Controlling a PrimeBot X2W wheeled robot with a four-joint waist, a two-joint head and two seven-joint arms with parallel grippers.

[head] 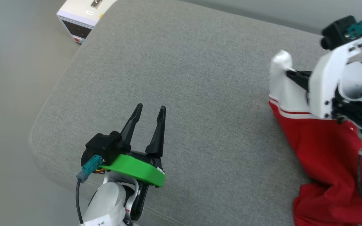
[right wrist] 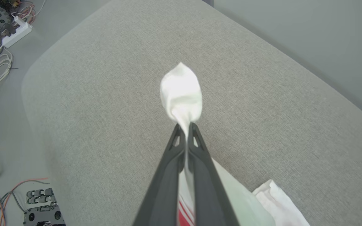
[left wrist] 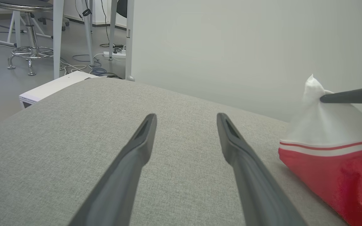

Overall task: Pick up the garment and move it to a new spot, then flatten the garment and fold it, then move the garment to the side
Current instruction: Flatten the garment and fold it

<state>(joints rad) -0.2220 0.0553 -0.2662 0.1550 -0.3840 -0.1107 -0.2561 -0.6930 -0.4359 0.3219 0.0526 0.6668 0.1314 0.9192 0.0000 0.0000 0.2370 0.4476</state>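
Our right jaws are pressed tight together, and they pinch a bunch of white cloth between them. That cloth is a sleeve (right wrist: pixel 181 91) of the garment (head: pixel 322 147). In the right wrist view we see the two dark fingers of the right gripper (right wrist: pixel 185 128) side by side. A soft white puff of sleeve pokes out past their tips.

From the left wrist view, the sleeve stands up like a little tent, with the dark finger at its top. Under the white part there is a red and white stripe, and then the red cloth begins. The red part of the garment rests on the big grey cushion (head: pixel 200 78), on our right side. It spreads down toward the near edge there, all crumpled. We cannot see any print on it from here.

Our left gripper (head: pixel 151 108) has its jaws spread wide, and nothing is between them. It sits over bare grey cushion on our left side. The garment is off to its right, well apart from it.

Past the far left corner of the cushion, a white box (head: pixel 80 15) sits on the floor (head: pixel 8 78).
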